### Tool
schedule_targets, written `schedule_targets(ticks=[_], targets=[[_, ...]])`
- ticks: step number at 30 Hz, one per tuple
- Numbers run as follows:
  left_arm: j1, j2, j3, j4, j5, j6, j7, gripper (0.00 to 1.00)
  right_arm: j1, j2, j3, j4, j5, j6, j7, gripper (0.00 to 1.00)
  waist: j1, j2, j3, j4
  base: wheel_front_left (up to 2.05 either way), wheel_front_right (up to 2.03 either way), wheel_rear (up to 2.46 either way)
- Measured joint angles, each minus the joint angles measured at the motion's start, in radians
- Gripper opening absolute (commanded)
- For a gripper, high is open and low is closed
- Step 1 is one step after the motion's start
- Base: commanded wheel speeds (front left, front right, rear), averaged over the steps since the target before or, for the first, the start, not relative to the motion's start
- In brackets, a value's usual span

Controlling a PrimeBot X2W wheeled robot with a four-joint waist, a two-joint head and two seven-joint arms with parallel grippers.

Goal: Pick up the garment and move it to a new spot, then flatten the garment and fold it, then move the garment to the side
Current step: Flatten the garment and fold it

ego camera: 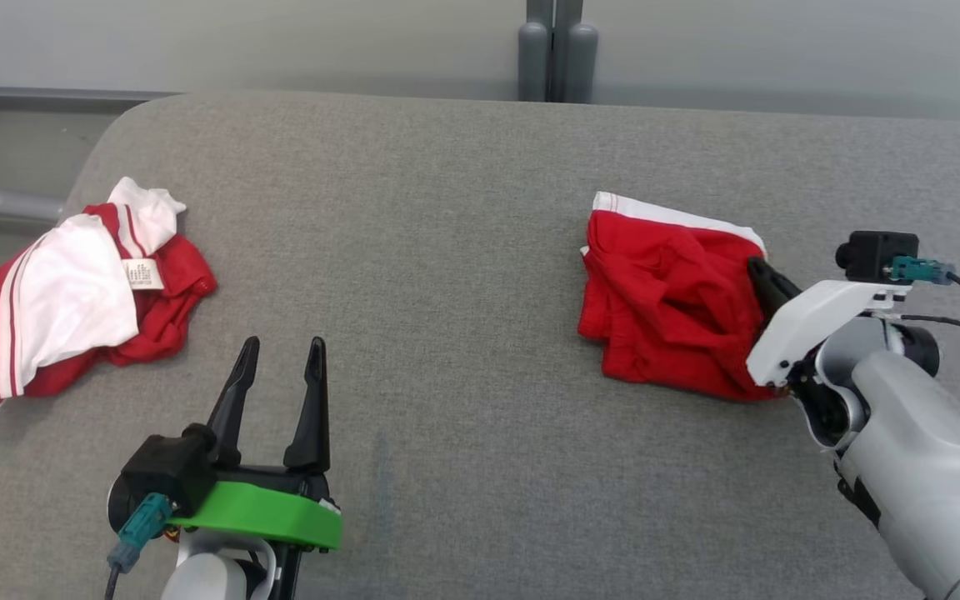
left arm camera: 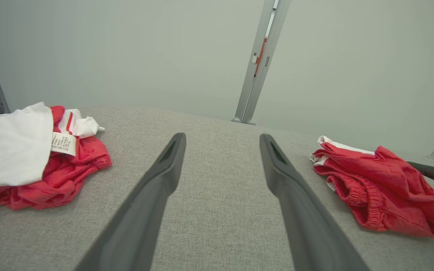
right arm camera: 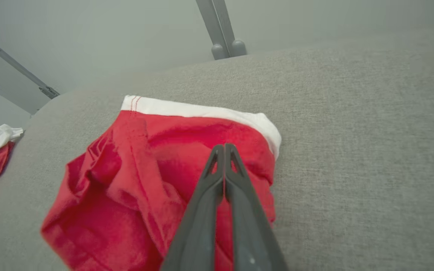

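On the right side of the grey worktop (ego camera: pixel 447 250), a crumpled red garment (ego camera: pixel 663 308) with a white waistband (ego camera: pixel 663 212) is met by the right pincer (ego camera: pixel 759 271), whose dark fingers (right arm camera: pixel 209 195) are pressed shut together on the cloth's right edge (whether fabric is caught between them cannot be told). The left pincer (ego camera: pixel 283 346) is held wide open above the worktop, near a red-and-white heap of clothing (ego camera: pixel 72 300) at the left edge.

Grey table (ego camera: pixel 463 250): red garment (ego camera: pixel 663 308), red-white heap (ego camera: pixel 72 308).
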Motion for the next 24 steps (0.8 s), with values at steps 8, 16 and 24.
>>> schedule_targets(ticks=[8,16,24], targets=[[-0.006,0.000,-0.014,0.012,-0.002,0.000,0.000,1.00,0.028,0.056,0.146,-0.052,0.093,0.000,0.032,0.00,0.0000,0.0000,0.016,0.055,0.00,0.00,0.00],[0.004,0.000,-0.012,0.018,-0.002,0.000,0.000,1.00,0.095,0.099,0.322,-0.158,0.163,0.000,0.029,0.00,0.0000,0.0000,-0.007,0.035,0.00,0.00,0.00],[0.015,0.003,0.007,0.017,0.000,0.000,0.000,1.00,0.086,0.080,0.401,-0.217,0.192,0.000,-0.095,0.00,0.0000,0.0000,-0.034,-0.009,0.00,0.00,0.00]])
